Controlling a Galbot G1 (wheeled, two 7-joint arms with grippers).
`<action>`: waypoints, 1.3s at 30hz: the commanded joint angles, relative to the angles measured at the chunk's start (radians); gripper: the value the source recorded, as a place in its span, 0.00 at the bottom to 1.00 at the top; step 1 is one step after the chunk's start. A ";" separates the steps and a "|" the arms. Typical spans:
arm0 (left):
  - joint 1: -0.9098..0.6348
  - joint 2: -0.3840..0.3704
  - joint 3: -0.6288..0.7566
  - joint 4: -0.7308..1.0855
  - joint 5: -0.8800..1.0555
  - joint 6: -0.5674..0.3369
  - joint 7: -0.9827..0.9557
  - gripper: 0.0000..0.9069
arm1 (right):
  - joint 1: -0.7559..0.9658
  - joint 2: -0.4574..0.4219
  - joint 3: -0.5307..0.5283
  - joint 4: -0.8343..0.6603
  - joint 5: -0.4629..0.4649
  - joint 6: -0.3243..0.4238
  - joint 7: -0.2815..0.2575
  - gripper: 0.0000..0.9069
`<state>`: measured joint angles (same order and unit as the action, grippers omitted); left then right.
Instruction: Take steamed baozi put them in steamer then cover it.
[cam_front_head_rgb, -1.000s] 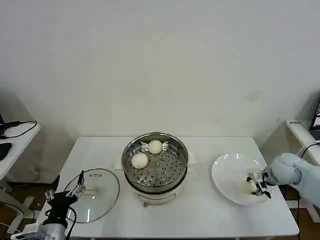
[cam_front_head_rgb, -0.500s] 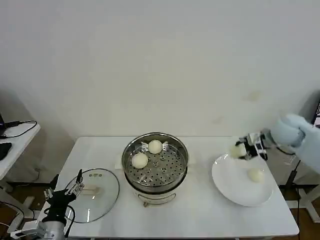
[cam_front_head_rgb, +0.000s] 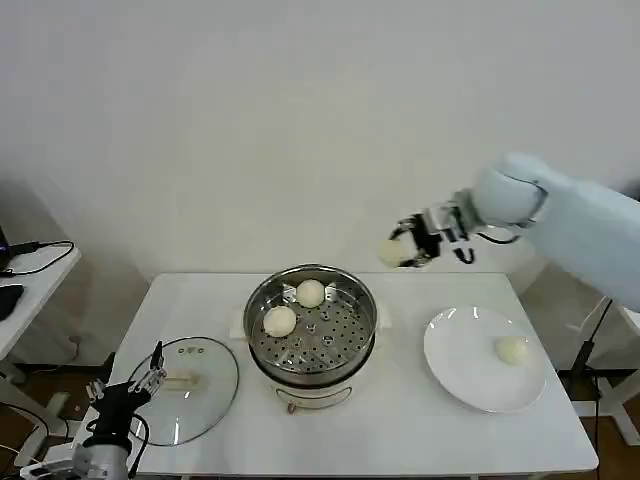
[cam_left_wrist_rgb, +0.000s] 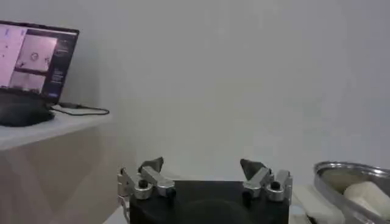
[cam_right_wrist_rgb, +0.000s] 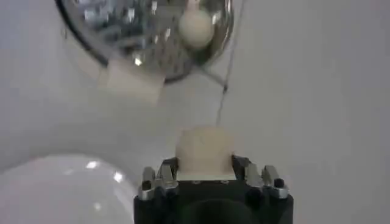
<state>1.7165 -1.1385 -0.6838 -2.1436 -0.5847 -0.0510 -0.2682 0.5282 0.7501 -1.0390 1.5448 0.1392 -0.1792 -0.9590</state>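
The steel steamer (cam_front_head_rgb: 312, 335) stands mid-table with two cream baozi on its perforated tray, one at the back (cam_front_head_rgb: 310, 293) and one at the left (cam_front_head_rgb: 279, 321). My right gripper (cam_front_head_rgb: 408, 248) hangs in the air to the right of the steamer and above the table, shut on a third baozi (cam_front_head_rgb: 393, 254), which also sits between the jaws in the right wrist view (cam_right_wrist_rgb: 204, 150). Another baozi (cam_front_head_rgb: 511, 350) lies on the white plate (cam_front_head_rgb: 465, 385). The glass cover (cam_front_head_rgb: 185, 388) rests flat on the table left of the steamer. My left gripper (cam_front_head_rgb: 128, 387) is open, high above the table's front left corner.
The steamer's rim and side handle (cam_right_wrist_rgb: 133, 81) lie beyond the right gripper in its wrist view. A side desk with a laptop (cam_left_wrist_rgb: 36, 58) and cables (cam_front_head_rgb: 30, 255) stands to the left. Another desk edge (cam_front_head_rgb: 600, 260) is at the far right.
My right gripper picked a baozi off the plate, lifted it, and carried it leftward and up toward the steamer. One baozi stays on the plate. The left arm has barely moved.
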 joint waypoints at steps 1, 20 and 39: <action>0.011 -0.002 -0.012 -0.018 0.003 0.003 -0.001 1.00 | 0.072 0.265 -0.091 0.000 0.029 0.042 0.013 0.67; 0.046 -0.030 -0.055 -0.044 0.006 -0.001 0.001 1.00 | -0.009 0.348 -0.274 0.040 -0.087 0.212 -0.019 0.67; 0.041 -0.034 -0.054 -0.041 0.000 -0.005 0.004 1.00 | -0.038 0.357 -0.317 0.002 -0.130 0.251 -0.030 0.67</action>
<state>1.7548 -1.1717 -0.7357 -2.1855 -0.5842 -0.0547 -0.2654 0.4963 1.0964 -1.3331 1.5511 0.0258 0.0558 -0.9848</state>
